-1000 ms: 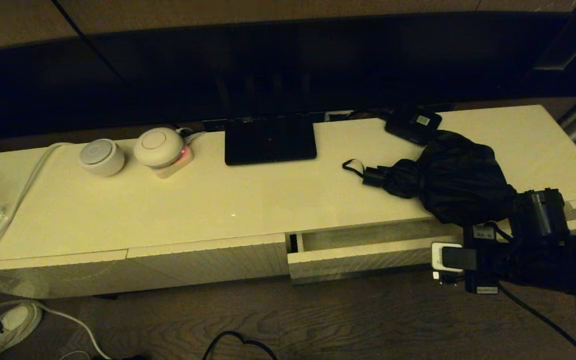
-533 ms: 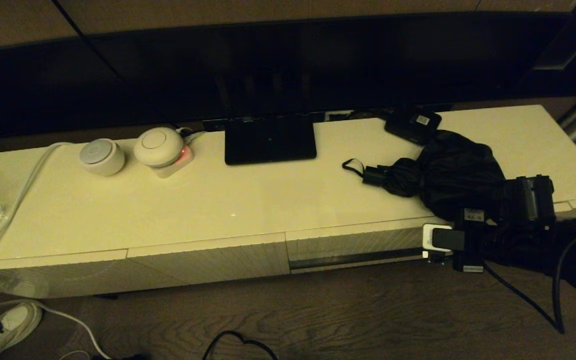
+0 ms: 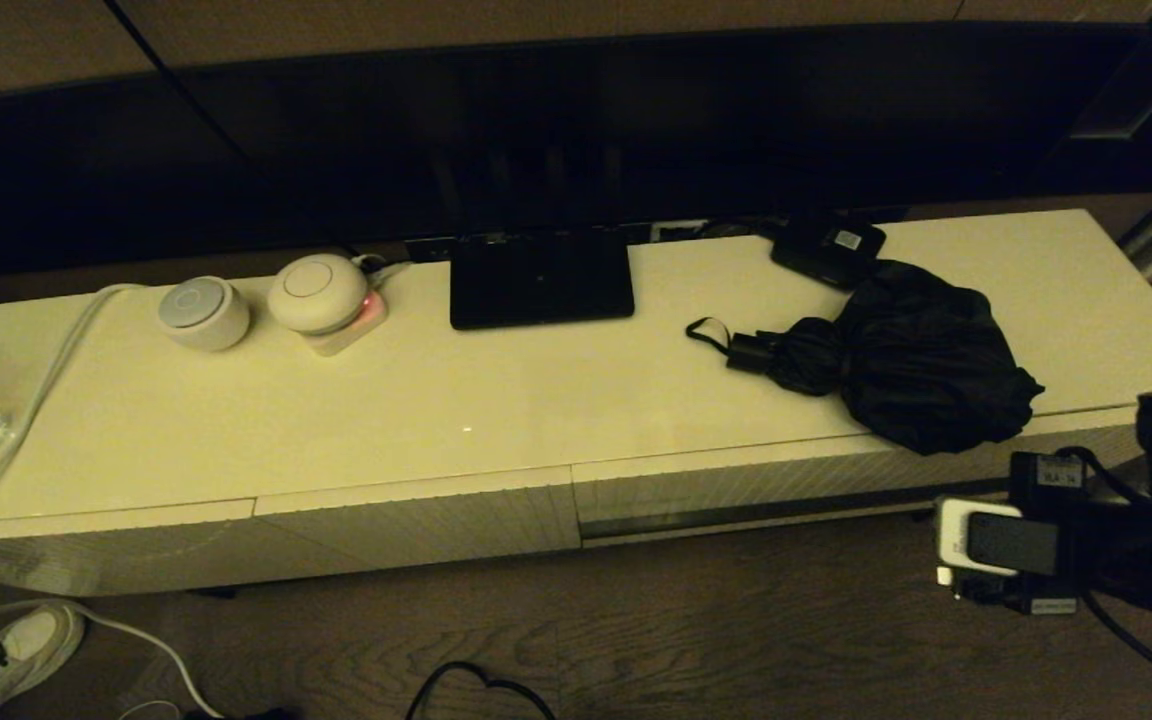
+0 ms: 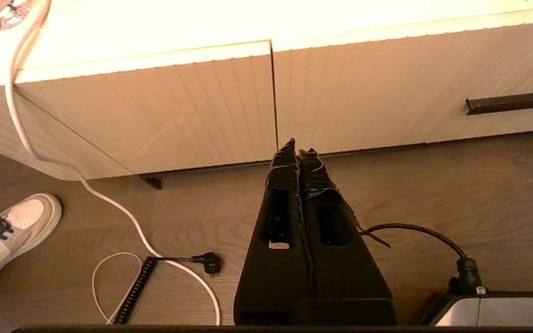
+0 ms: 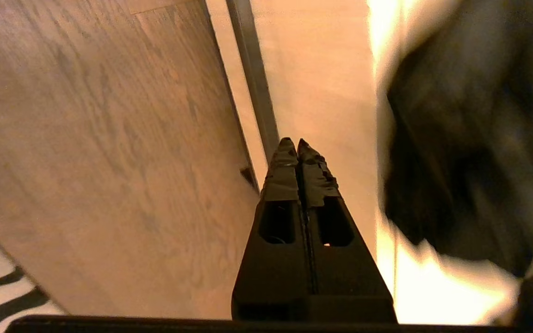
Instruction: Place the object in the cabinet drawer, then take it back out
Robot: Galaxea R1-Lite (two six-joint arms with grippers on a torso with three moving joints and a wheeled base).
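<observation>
- On the cream cabinet top (image 3: 496, 400), toward its right end, lies the black umbrella (image 3: 916, 360); its bunchy canopy reaches the front edge and its handle and wrist loop (image 3: 701, 330) point left.
- Under that edge, the cabinet drawer (image 3: 736, 490) sits flush with the ribbed panels beside it, its dark handle slot (image 3: 726, 518) showing along the bottom.
- The right arm hangs low in front of the cabinet's right end, over the wood floor (image 3: 636, 640), apart from the umbrella. Its right gripper (image 5: 297, 145) has both fingers pressed together with nothing between them, tips near the drawer front.
- The left gripper (image 4: 296, 147) is parked low before the left panels, fingers likewise together and empty.
- Behind the umbrella sits a small black box (image 3: 828, 248) just beside the canopy; a flat black stand (image 3: 540, 280) lies mid-cabinet.
- Two round white devices (image 3: 316, 292) stand further left, and a white cable (image 3: 26, 400) trails off the left end to the floor.
</observation>
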